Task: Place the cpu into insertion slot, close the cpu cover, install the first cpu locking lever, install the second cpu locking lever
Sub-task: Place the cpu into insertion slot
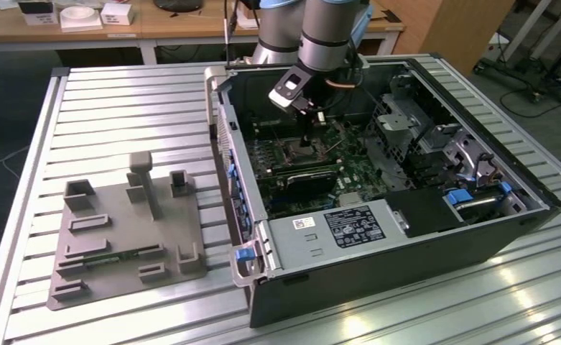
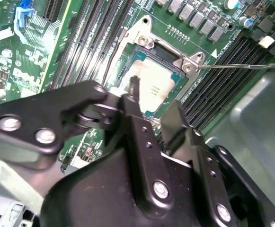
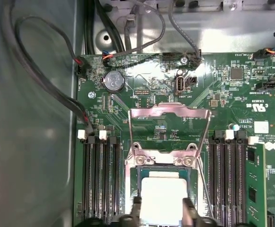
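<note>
— Where's the cpu?
— Lying in its socket, with the cpu cover swung up and open.
— And the jaws?
— The gripper is closing them on the cpu's two sides.

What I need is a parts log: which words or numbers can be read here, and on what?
Power supply label: print too small to read.
Motherboard: white silkscreen marks, too small to read.
cpu: faint marks on top, unreadable.
Nothing can be quoted.
</note>
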`<state>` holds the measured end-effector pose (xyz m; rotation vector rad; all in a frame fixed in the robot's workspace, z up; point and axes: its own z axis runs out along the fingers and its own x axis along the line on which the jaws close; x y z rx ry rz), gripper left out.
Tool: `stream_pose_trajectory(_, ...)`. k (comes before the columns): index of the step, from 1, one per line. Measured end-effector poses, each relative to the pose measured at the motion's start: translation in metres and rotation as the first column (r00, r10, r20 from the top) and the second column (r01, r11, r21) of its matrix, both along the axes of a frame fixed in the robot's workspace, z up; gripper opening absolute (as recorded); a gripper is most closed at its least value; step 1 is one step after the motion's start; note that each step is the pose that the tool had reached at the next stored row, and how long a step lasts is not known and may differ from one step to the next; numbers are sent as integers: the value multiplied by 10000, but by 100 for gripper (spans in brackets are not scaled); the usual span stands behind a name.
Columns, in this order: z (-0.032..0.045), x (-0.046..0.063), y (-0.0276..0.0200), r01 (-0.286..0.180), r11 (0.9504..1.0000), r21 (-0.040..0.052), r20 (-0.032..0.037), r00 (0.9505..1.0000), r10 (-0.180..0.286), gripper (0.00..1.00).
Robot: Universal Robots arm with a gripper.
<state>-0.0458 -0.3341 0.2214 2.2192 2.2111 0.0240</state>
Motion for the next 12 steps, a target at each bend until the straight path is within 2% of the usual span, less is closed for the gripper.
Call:
stream_pose_trajectory(1, 2, 0, 0, 0, 10000, 2, 1, 10000, 0, 42)
stream_pose_trajectory(2, 2, 0, 0, 0, 10000, 3, 1, 10000, 0, 42)
stream_pose_trajectory(4, 2, 0, 0, 0, 10000, 3, 2, 10000, 0, 30)
stream_pose_trajectory(5, 3, 0, 0, 0, 10000, 2, 1, 10000, 0, 30)
stream_pose_trajectory(8, 3, 0, 0, 1, 10000, 2, 1, 10000, -1, 13)
stream_pose_trajectory(12, 4, 0, 0, 0, 10000, 1, 0, 10000, 0, 10)
